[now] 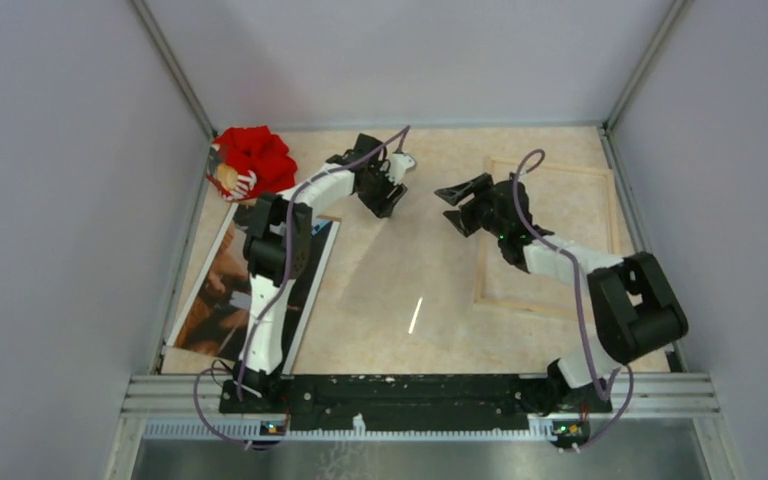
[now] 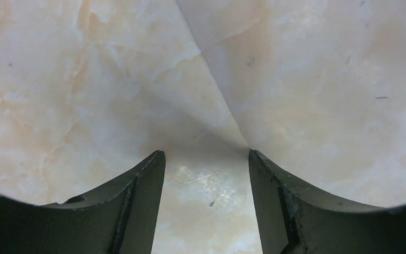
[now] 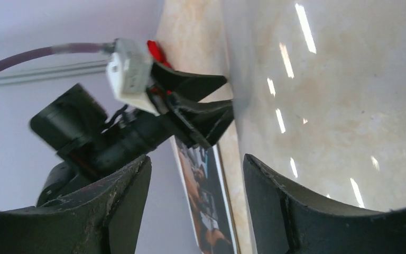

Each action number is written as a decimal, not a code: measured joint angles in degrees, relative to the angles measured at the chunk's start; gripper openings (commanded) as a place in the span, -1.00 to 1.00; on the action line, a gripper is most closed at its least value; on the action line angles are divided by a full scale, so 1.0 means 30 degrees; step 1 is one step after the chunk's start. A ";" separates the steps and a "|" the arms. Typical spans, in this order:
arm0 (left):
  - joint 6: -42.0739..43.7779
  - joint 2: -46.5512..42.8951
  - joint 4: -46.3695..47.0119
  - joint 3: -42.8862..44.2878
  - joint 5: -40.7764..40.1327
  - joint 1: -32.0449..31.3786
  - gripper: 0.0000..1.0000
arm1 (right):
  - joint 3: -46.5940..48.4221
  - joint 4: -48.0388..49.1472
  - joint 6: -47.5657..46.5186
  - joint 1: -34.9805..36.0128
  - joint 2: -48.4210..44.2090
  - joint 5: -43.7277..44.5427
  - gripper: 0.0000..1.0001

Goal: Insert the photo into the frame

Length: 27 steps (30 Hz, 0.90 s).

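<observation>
- Left gripper [image 2: 206, 153] — jaws parted, nothing between them, over the edge of a clear sheet on the table [image 2: 84, 79].
- Right gripper [image 3: 197, 159] likewise parted, empty.
- The photo [image 1: 222, 295] lies far left (picture side up); the frame [image 1: 560, 166] lies right — well apart.

This is a robotics lab test cell, not a lived-in room. A marble-patterned tabletop [image 1: 400, 280] is boxed in on the left, far and right sides by plain pale grey panels [image 1: 60, 200], which are joined by aluminium corner posts [image 1: 175, 75]. Along the near edge, a slotted aluminium rail [image 1: 675, 392] carries two black-and-white robot arms [image 1: 272, 315] trailing purple cables [image 3: 26, 55].
</observation>
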 measured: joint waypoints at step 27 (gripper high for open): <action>0.0007 0.0138 -0.0197 0.0211 0.0036 -0.0408 0.31 | 0.1195 -1.7741 -0.9347 -0.2688 -0.7512 0.4466 0.38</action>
